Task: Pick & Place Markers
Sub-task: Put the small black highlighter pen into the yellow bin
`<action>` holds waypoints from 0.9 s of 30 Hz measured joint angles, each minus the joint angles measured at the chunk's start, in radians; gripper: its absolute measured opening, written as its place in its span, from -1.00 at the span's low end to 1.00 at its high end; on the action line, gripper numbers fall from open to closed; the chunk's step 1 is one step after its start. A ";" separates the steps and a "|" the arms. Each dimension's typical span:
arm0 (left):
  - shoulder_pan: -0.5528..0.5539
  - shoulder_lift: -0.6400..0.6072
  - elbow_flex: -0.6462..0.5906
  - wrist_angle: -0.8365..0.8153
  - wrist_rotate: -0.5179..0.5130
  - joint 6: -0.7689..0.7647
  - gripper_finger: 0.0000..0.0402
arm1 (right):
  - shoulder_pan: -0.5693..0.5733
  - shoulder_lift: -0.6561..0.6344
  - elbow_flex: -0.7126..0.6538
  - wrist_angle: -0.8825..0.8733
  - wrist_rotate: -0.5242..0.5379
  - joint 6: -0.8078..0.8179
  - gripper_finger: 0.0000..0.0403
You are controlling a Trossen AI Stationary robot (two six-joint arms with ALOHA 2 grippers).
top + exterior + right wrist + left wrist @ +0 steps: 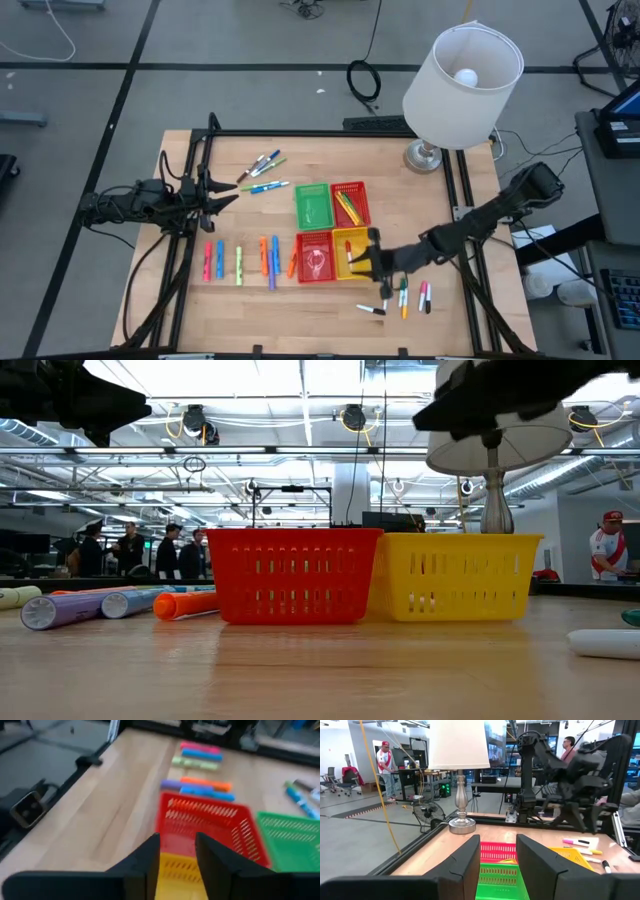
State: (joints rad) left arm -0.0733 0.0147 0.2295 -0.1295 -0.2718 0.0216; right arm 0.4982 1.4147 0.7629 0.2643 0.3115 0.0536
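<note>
A drop over the yellow basket [352,243] is judged underway, the right pincer [362,262] parted and empty; another marker [404,297] must be fetched.

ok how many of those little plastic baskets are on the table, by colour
green square plastic basket: 1
red square plastic baskets: 2
yellow square plastic basket: 1
total: 4
</note>
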 joint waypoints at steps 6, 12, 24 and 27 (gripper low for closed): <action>0.000 0.000 0.000 0.000 0.000 0.000 -0.33 | 0.057 0.000 0.213 -0.448 -0.063 0.260 -0.06; 0.000 0.000 0.000 0.000 0.000 0.000 -0.33 | 0.072 0.000 0.366 -0.867 -0.273 0.665 0.04; 0.000 0.000 0.000 0.000 0.000 0.000 -0.33 | 0.071 0.000 0.293 -1.059 -0.493 1.261 -0.10; 0.000 0.000 0.000 0.000 0.000 0.000 -0.33 | 0.071 0.001 0.245 -1.045 -0.551 1.437 -0.13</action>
State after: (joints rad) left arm -0.0731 0.0151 0.2295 -0.1295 -0.2714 0.0219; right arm 0.5696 1.4155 1.0077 -0.7810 -0.2392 1.4910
